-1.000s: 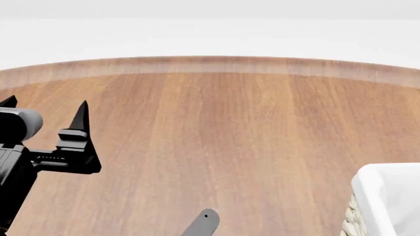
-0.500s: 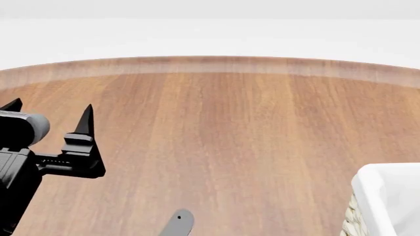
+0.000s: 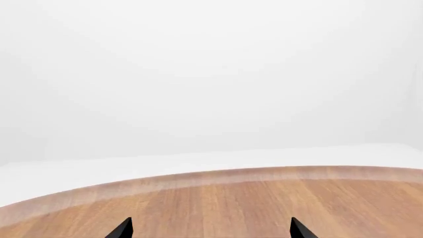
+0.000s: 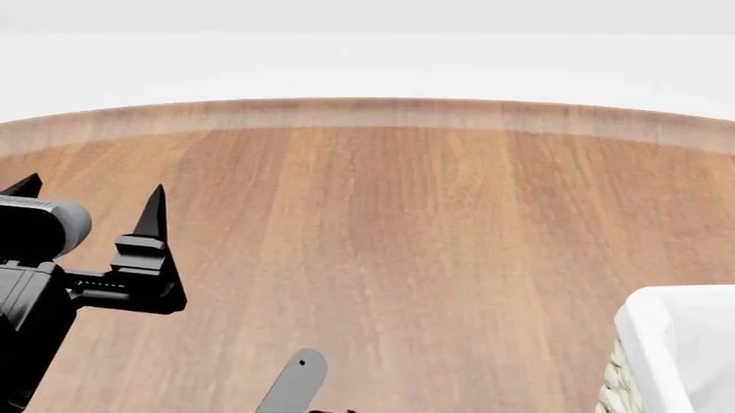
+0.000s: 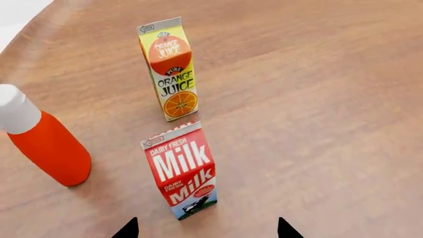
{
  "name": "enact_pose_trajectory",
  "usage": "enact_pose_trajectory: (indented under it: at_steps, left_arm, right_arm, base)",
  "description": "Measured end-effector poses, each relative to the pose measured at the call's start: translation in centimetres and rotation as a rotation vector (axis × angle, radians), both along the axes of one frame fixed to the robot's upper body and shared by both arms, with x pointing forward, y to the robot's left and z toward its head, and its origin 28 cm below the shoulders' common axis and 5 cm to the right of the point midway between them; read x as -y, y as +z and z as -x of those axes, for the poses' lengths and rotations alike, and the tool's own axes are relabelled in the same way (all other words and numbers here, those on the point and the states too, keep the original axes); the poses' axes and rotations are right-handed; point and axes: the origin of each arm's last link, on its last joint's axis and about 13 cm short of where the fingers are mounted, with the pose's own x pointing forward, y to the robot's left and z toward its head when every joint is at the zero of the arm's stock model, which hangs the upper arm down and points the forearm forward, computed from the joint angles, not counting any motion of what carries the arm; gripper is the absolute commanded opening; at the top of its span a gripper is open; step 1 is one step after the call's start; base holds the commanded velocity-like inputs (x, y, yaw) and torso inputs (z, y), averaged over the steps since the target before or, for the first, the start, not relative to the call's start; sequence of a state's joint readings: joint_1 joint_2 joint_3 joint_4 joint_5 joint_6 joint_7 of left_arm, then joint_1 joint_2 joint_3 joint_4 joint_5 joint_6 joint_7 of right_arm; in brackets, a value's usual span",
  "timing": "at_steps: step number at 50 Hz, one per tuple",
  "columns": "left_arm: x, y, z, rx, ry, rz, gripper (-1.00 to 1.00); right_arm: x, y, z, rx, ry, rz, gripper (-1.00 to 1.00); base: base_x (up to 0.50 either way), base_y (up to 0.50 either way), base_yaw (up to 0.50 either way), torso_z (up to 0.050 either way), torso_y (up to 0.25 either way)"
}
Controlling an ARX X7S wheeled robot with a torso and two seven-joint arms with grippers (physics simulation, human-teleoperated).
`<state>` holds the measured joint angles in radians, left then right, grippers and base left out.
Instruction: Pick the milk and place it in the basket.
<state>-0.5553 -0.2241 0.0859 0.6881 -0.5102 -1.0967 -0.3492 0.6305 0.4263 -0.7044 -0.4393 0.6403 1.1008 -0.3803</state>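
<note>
Right wrist view, near to far: two dark fingertips (image 5: 128, 229) of the right gripper (image 5: 205, 230) sit spread apart, nothing between them, so it is open. Just beyond the tips stands the milk (image 5: 180, 170), upright on the wooden table (image 5: 330, 99), lined up roughly between the two tips and apart from them. Red gable-top carton, big white "Milk" lettering on two faces, small cow picture on the pale lower band. Boxy shape, sharp edges, smooth printed card.

Beside the milk stands a red-orange bottle (image 5: 47, 147) with a white cap, rounded and glossy, tilted in this view, near but not touching. Farther off, behind the milk, an orange juice carton (image 5: 169, 68) stands upright: yellow and orange, orange slice picture, same gable shape, a clear gap from the milk. Nothing stands between gripper and milk.

Head view: a grey link of the right arm (image 4: 293, 382) pokes in at the near edge. The basket (image 4: 677, 353) shows at the near right corner, white cloth over the rim, woven wicker side just visible. The left gripper (image 4: 86, 206) hangs over the left edge of the table, black pointed fingers wide apart, empty. Table is warm brown wood grain with a curved far edge. The milk is out of this view.

Left wrist view: two black tips, table rim, plain white beyond.
</note>
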Motion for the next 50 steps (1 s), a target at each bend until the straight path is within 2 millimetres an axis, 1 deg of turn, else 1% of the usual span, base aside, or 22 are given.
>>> enact_pose_trajectory:
  at_steps: [24,50]
  left_arm:
    - [0.2,-0.3,0.0,-0.003,-0.004,-0.006,1.00]
    - [0.2,-0.3,0.0,-0.003,-0.008,-0.005,1.00]
  right_arm:
    - [-0.6,-1.3,-1.6,-0.016,0.034,-0.056,1.00]
    - [-1.9,-2.8,-3.2,-0.062,0.096,-0.103,1.00]
  base:
    - [0.00,0.00,0.00,0.000,0.000]
    - [0.00,0.00,0.00,0.000,0.000]
